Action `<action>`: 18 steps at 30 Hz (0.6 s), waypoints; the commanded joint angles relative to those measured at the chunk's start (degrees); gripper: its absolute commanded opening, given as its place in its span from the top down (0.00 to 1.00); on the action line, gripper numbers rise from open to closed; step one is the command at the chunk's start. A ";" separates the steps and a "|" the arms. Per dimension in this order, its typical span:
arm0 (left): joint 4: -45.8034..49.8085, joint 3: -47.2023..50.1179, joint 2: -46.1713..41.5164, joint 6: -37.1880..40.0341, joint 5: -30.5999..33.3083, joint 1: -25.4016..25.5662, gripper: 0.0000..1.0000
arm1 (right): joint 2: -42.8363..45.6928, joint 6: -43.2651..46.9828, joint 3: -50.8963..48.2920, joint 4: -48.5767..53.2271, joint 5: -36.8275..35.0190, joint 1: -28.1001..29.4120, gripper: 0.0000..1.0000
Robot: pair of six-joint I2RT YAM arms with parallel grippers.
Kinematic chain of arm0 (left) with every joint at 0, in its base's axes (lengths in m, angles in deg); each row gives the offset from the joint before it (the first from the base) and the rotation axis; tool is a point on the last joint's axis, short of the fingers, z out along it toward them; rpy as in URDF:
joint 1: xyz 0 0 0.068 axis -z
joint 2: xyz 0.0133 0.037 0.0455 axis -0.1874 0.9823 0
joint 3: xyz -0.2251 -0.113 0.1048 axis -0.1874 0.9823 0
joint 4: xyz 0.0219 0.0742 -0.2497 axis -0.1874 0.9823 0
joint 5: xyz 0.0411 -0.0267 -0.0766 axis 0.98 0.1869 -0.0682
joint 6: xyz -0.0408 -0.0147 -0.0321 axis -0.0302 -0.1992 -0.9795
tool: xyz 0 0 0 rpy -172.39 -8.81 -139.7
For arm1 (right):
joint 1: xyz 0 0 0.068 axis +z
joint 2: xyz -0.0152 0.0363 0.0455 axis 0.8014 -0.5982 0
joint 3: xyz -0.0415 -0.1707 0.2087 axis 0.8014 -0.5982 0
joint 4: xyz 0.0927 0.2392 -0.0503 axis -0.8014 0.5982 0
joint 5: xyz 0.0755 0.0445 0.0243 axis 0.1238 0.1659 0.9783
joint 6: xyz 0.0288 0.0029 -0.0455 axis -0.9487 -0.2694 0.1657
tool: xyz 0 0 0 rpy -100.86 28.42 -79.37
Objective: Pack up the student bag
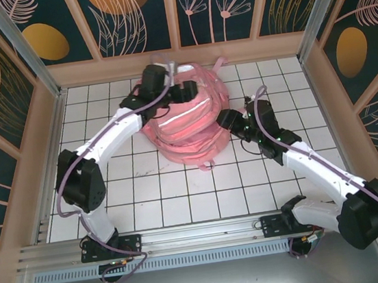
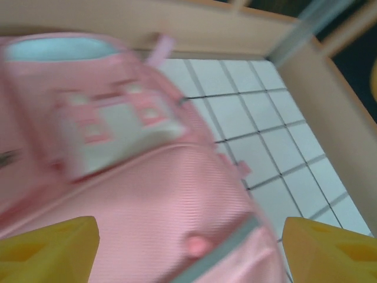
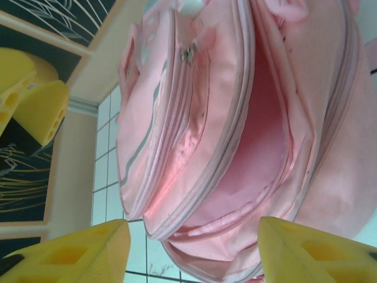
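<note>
Top external shows you the student bag (image 1: 187, 124) slumped on the tabletop (image 1: 181, 191), unzipped. Your left gripper (image 2: 188, 250), wide and empty, hovers over the bag's top. Your right gripper (image 3: 194, 253), wide too, faces its opening, probably ready for loading.

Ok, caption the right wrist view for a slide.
Right claw, open, faces the open compartment of the pink student bag on the white tiled table.
</note>
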 commanded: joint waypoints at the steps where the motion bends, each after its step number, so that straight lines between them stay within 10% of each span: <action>1: -0.80 7.73 -5.66 -7.30 0.41 -6.23 0.19 | -2.86 -1.36 1.52 0.25 1.32 2.41 0.33; 9: -7.30 21.11 -7.17 -13.04 -6.85 -18.32 0.32 | -9.67 -4.02 0.25 -0.12 -2.74 5.76 0.25; 18: -9.42 12.74 6.72 -11.83 -14.97 -21.01 0.45 | -11.88 -5.70 -2.56 -2.16 -3.58 4.22 0.26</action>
